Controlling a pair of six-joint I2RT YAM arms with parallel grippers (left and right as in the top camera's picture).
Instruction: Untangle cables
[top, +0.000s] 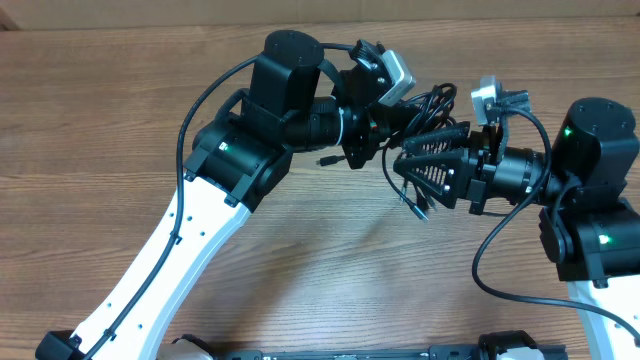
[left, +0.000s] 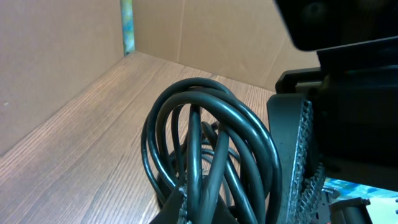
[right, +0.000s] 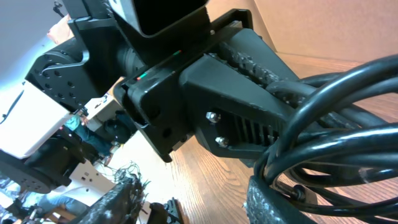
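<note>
The left gripper (top: 392, 122) clamps the knotted cables (top: 432, 100) aloft above the table (top: 110, 110) as an anchor, while the right gripper (top: 400, 160), jaws apart, noses into the loops, seemingly to free a strand.

Left arm (top: 240, 150) and right arm (top: 590, 190) angle inward, wrists close; left jaws clamped, right jaws parted

Thin black rubbery cables (top: 428, 103) bunched in one tangled knot, up off wooden table (top: 100, 120), right of centre. Left wrist view: glossy loops (left: 205, 118) standing upright, arching over one another, more strands crossing inside. Right wrist view: coils (right: 339, 146) sweeping across, overlapping. Loose tails (top: 412, 200) dangling below knot. Small plug end (top: 326, 160) out to knot's left.
</note>
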